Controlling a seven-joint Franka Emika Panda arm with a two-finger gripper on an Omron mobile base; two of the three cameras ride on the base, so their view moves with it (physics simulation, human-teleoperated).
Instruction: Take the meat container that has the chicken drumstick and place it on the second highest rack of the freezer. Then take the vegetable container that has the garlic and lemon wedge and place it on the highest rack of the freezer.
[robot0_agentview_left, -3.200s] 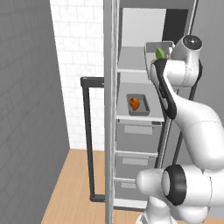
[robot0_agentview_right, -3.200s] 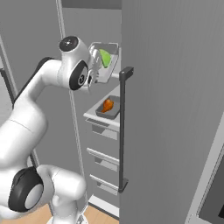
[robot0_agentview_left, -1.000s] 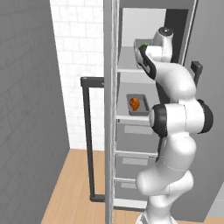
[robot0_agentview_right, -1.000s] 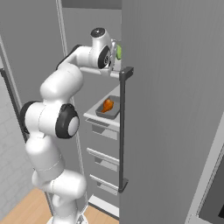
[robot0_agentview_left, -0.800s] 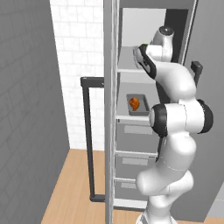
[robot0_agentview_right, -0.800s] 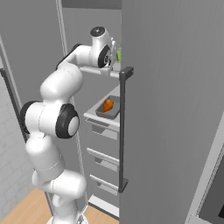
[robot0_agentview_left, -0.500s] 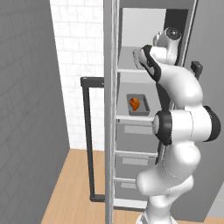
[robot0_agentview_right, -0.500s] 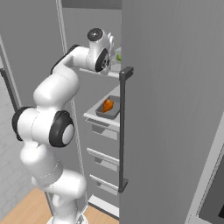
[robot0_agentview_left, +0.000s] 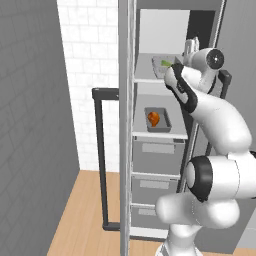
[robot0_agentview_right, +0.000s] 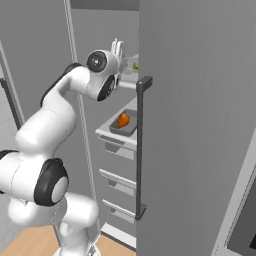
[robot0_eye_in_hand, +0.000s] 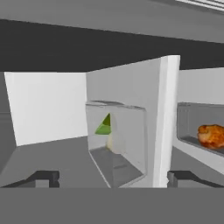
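1. While the freezer (robot0_agentview_left: 150, 150) stands open, the pincer (robot0_eye_in_hand: 111, 177) is up by the front edge of the highest rack (robot0_agentview_left: 150, 79), and its two dark tips are wide apart with nothing between them.
2. Just ahead of the tips sits the vegetable container (robot0_eye_in_hand: 116, 142) on that top shelf. It is a see-through box with thin, glassy walls and a flat floor.
3. Inside it, the lemon wedge (robot0_eye_in_hand: 104, 125) is a small green pointy piece. Right under it is a pale lump that may be the garlic (robot0_eye_in_hand: 109, 141), but it is too blurry to be sure.
4. One shelf down, on the second highest rack (robot0_agentview_left: 157, 134), the meat container (robot0_agentview_left: 158, 120) sits near the middle, a shallow grey tray.
5. Its chicken drumstick (robot0_agentview_left: 153, 118) is shiny and orange-brown, fat at one end, thin at the other.
6. Both boxes look like they are in their places, so the job seems almost done.
7. To finish well, the arm should pull straight back, away from the shelf, keeping the tips wide.
8. It should not bump the box, since its smooth walls could slide on the flat grey shelf.
9. It should also stay clear of the door's long dark handle (robot0_agentview_right: 140, 145).
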